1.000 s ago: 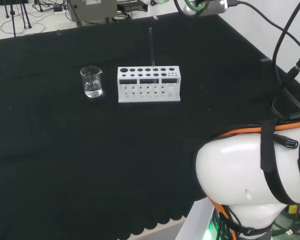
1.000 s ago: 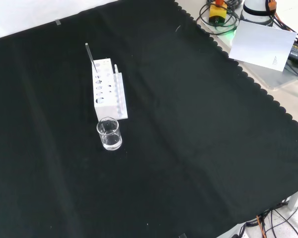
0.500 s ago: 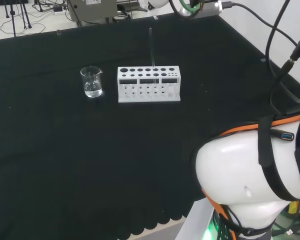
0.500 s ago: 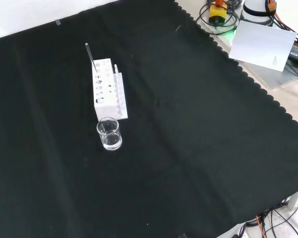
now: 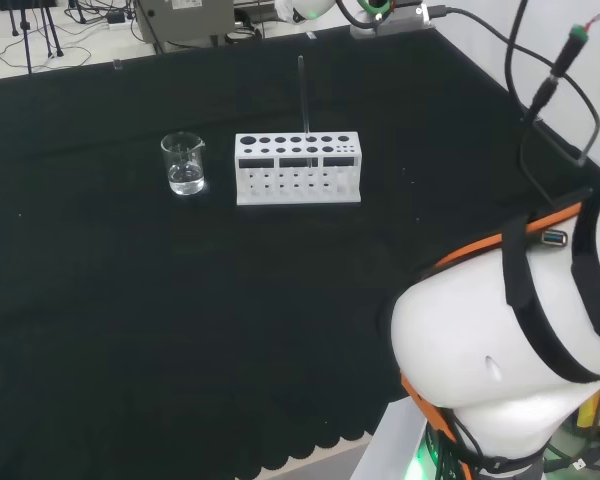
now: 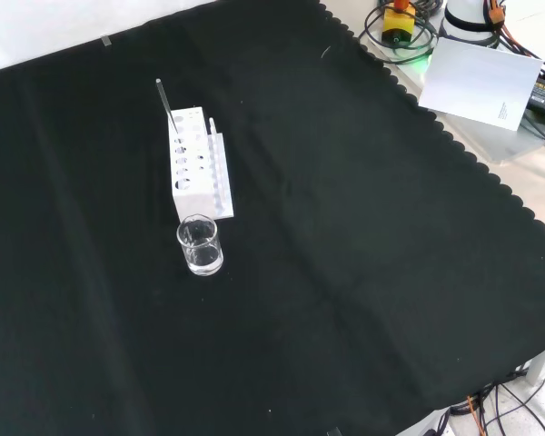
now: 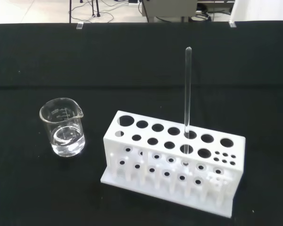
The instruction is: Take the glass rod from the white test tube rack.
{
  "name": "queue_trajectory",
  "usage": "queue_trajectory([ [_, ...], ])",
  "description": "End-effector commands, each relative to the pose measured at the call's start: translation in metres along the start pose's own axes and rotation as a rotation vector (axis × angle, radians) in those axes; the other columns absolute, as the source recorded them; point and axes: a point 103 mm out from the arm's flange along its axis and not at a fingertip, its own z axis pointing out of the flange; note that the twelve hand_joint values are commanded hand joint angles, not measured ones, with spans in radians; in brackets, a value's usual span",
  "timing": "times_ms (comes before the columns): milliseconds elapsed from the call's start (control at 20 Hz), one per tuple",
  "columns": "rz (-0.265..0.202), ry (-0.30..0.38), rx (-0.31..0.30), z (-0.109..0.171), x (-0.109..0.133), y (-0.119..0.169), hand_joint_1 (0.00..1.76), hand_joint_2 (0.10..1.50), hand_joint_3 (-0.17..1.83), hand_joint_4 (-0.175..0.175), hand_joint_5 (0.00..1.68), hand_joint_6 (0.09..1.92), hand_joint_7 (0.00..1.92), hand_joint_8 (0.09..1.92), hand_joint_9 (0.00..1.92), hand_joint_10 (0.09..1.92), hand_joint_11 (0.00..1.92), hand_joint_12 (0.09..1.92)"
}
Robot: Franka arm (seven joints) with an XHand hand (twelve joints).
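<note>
Rod (image 7: pixel 187 101) upright in white rack (image 7: pixel 172 162) (beaker (image 7: pixel 63 128) beside); hand's state seemingly hidden, cannot tell

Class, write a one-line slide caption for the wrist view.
Glass rod standing upright in a white test tube rack, with a small glass beaker holding clear liquid beside it on black cloth.

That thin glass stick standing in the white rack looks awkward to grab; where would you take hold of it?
Probably on the bare upper part of the glass rod, well above the white test tube rack. It stands nearly upright in one hole, so pinch it from the side and lift straight up. The beaker stands apart at the rack's end, out of the way.
</note>
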Motion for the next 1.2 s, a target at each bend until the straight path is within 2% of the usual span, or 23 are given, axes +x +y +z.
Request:
queue_trajectory([
  [50,-0.021,0.032,-0.024,0.017,-0.030,0.064,0.55,0.92,0.50,-0.140,0.22,0.09,0.28,0.90,0.47,0.91,0.01,1.49],
  [300,-0.014,0.036,0.003,0.029,-0.049,0.096,0.53,0.93,0.50,-0.142,0.25,0.09,0.31,0.91,0.50,0.91,0.02,1.50],
  [750,-0.018,0.034,0.056,0.059,-0.067,0.147,0.52,0.95,0.50,-0.150,0.32,0.09,0.44,0.92,0.63,0.88,0.07,1.49],
  [1000,-0.022,0.035,0.063,0.069,-0.071,0.159,0.51,0.96,0.50,-0.155,0.36,0.09,0.51,0.92,0.69,0.88,0.10,1.48],
  [1200,-0.027,0.033,0.093,0.084,-0.071,0.168,0.51,0.97,0.49,-0.160,0.38,0.09,0.57,0.92,0.74,0.87,0.13,1.47],
])
